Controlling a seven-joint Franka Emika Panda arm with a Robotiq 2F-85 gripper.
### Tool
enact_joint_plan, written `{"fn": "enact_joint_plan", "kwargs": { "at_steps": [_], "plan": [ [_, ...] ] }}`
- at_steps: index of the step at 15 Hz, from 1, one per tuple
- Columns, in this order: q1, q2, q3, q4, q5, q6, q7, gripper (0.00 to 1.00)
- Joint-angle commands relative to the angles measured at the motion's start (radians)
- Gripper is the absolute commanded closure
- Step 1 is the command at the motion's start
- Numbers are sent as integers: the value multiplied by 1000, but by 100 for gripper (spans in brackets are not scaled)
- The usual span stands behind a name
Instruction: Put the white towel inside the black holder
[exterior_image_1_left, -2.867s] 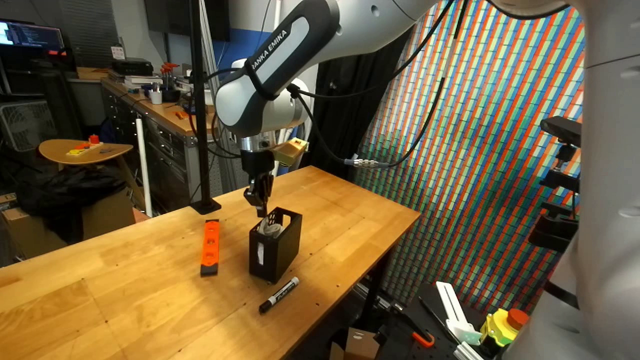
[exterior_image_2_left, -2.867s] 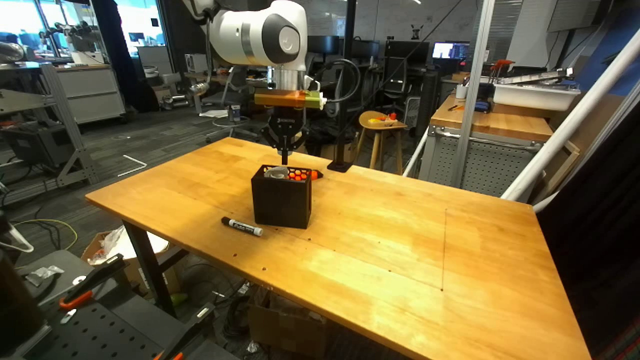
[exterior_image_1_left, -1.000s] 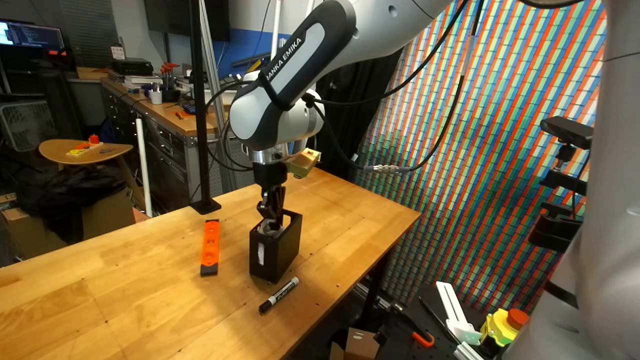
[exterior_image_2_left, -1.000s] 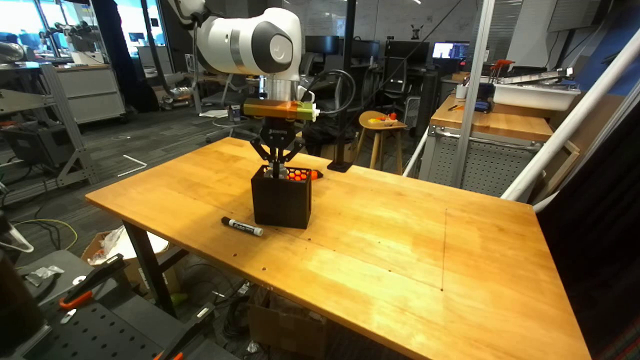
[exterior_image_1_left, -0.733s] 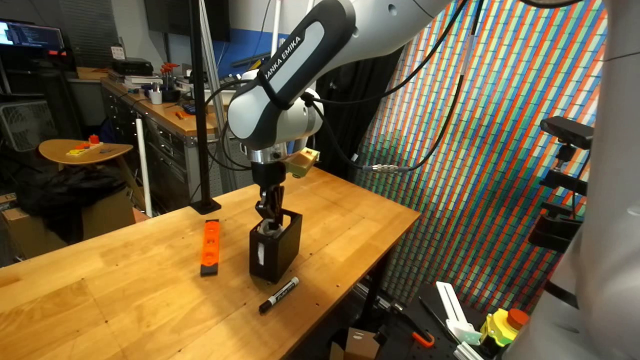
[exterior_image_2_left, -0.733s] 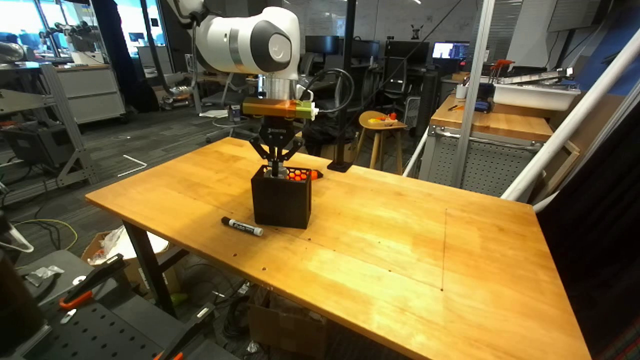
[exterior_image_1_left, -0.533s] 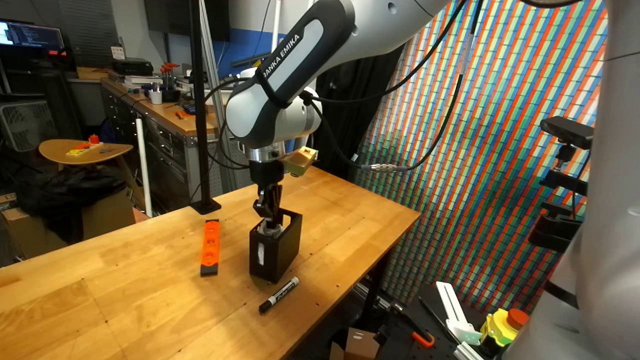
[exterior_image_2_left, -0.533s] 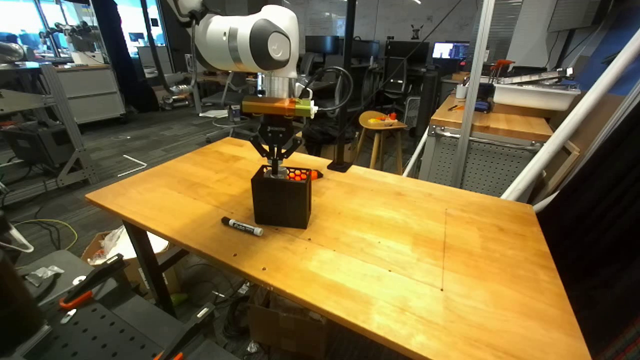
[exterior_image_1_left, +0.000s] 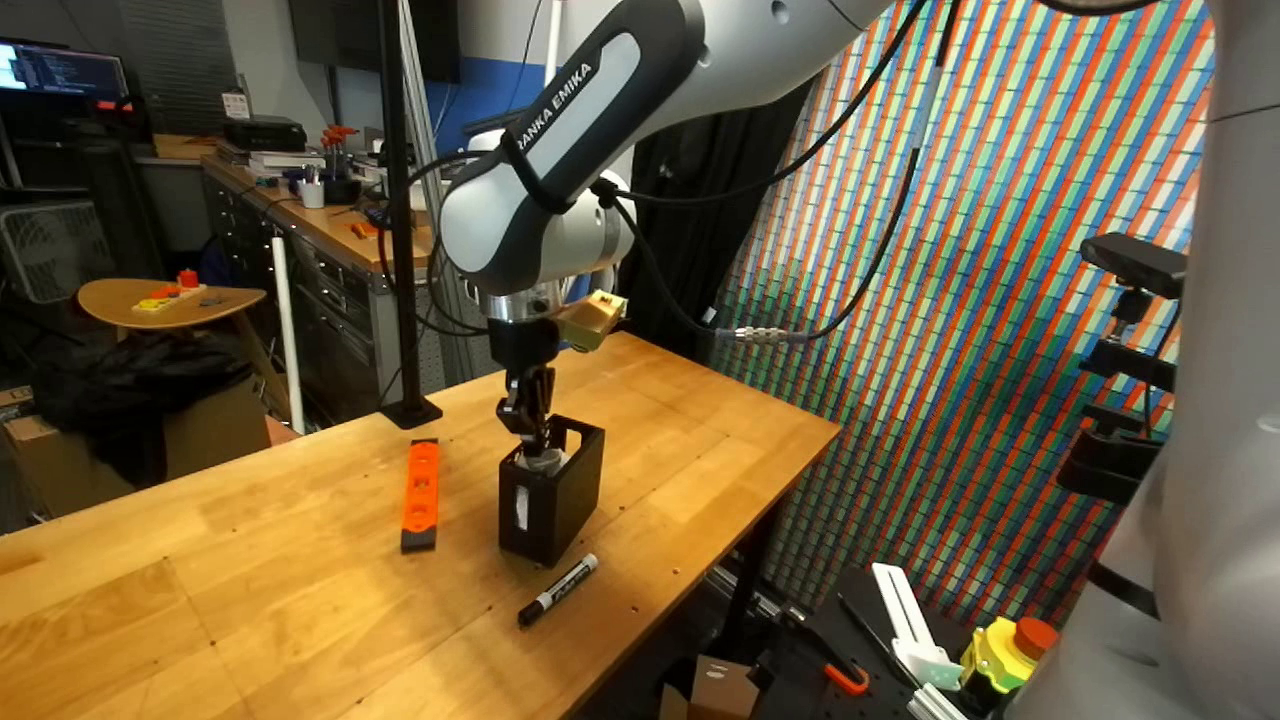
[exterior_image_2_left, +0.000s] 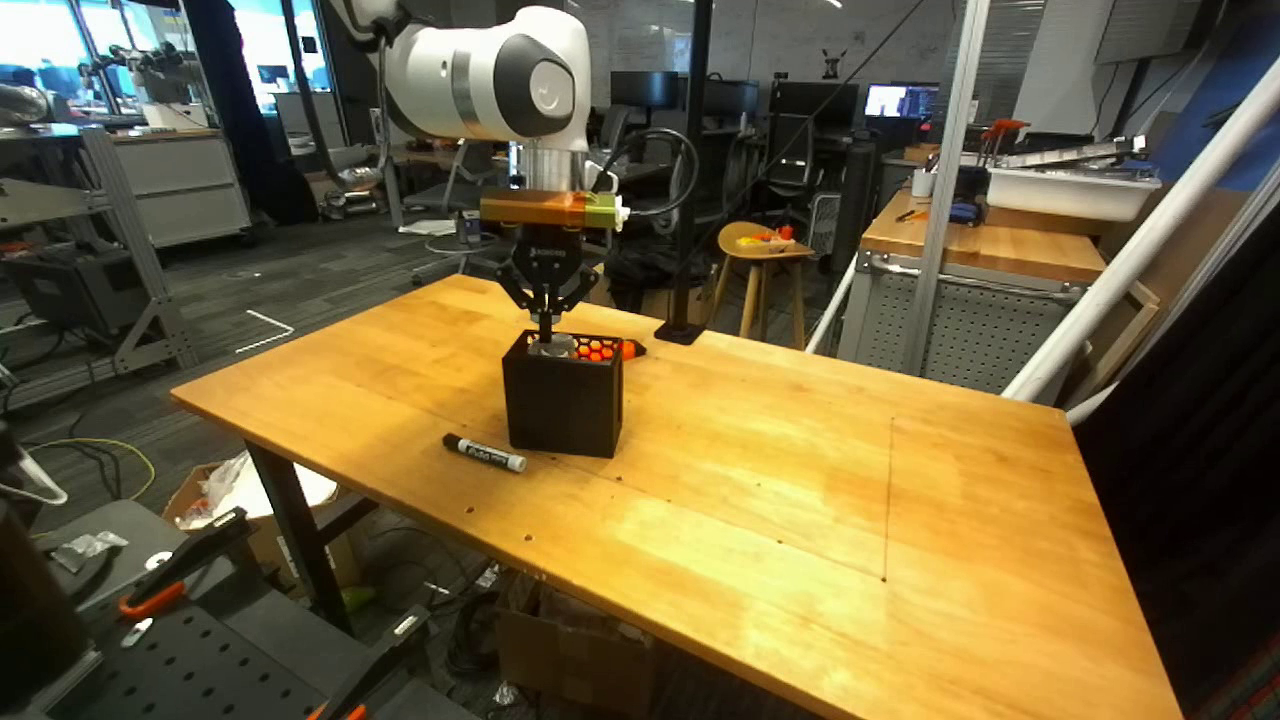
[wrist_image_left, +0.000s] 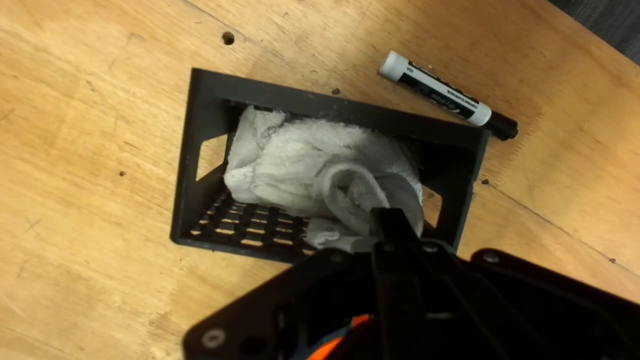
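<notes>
Bunched folds of the white towel (wrist_image_left: 300, 160) fill much of the black holder (wrist_image_left: 310, 102), below its rim in the wrist view, with a rolled loop near my fingertips. The holder (exterior_image_2_left: 565, 405) stands upright on the wooden table, perforated on its far side. Only the top of the towel (exterior_image_1_left: 543, 461) shows through the opening in the exterior views. My gripper (wrist_image_left: 392, 220) is shut, its tips together with no cloth visible between them. In an exterior view the gripper (exterior_image_2_left: 545, 338) points straight down at the holder's mouth, right over the towel; whether it touches the cloth I cannot tell.
A black and white marker (wrist_image_left: 440, 90) lies close beside the holder. An orange level (exterior_image_1_left: 420, 495) rests on the table on another side of it. The foot of a black pole (exterior_image_2_left: 680, 331) stands at the table's edge.
My shut gripper came down from above into the holder's mouth, then rose slightly and shifted over the last second. The towel's top sits a little lower than about three seconds ago. The holder stayed put.
</notes>
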Motion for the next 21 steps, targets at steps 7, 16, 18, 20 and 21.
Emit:
{"fn": "enact_joint_plan", "kwargs": {
  "at_steps": [7, 16, 18, 20, 21],
  "plan": [
    [-3, 45, 7, 37, 8, 2, 0, 100],
    [-13, 163, 20, 98, 24, -1, -9, 100],
    [-20, 166, 21, 98, 31, 3, -12, 100],
    [-26, 162, 18, 96, 39, 4, -13, 100],
    [-29, 160, 17, 95, 42, 3, -14, 100]
  ]
}}
